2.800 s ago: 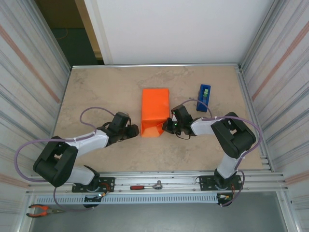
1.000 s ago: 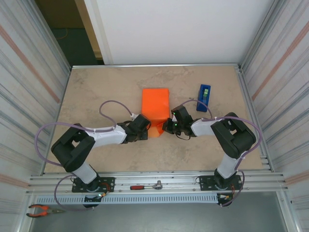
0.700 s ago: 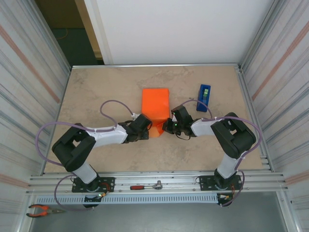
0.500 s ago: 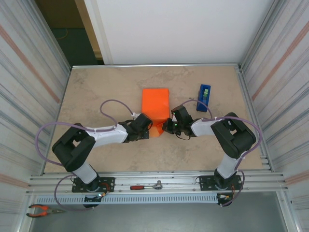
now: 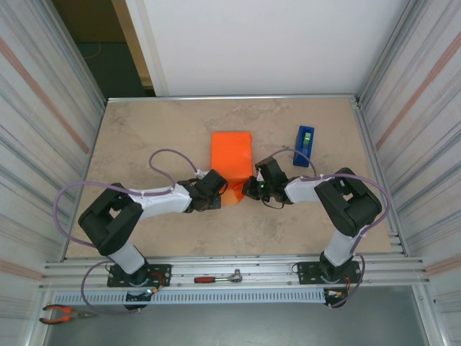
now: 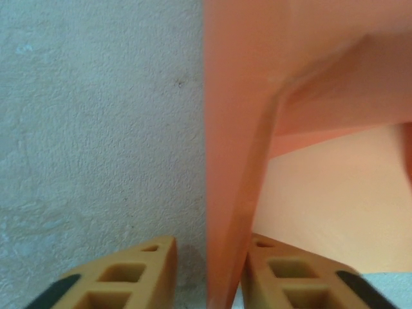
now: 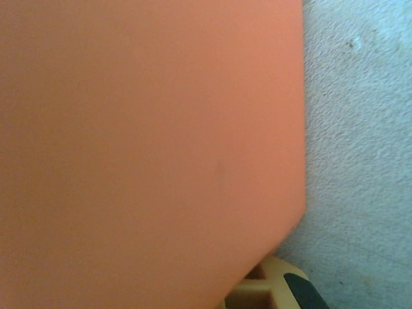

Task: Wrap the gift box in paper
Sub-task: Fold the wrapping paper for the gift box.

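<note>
Locate the paper (image 5: 230, 160) at the middle of the surface (image 5: 144, 137). Read it as a long, bright orange folded parcel, long axis running from the near edge toward the far edge, with an angled flap at the near end.

Find the left tool (image 5: 222, 194) at the near left corner of that parcel. In the left wrist view, read it as narrowly parted and straddling an upright crease of the flap. Note one finger (image 6: 296, 280) against the paper and the other just beside it, with a thin strip of surface between. Not clenched.

Find the right tool (image 5: 248, 189) at the near right corner of the parcel, touching the paper. In the right wrist view, note one fingertip (image 7: 273, 290) just below the paper's slanted edge. Cannot tell whether parted or clenched.

Note the blue tape dispenser (image 5: 304, 146) upright toward the right edge, well apart from the parcel.

On the frame rail in front of the near edge, note a red-handled ratchet wrench (image 5: 220, 277). Below the near left corner, note orange-handled pliers (image 5: 61, 313).
</note>
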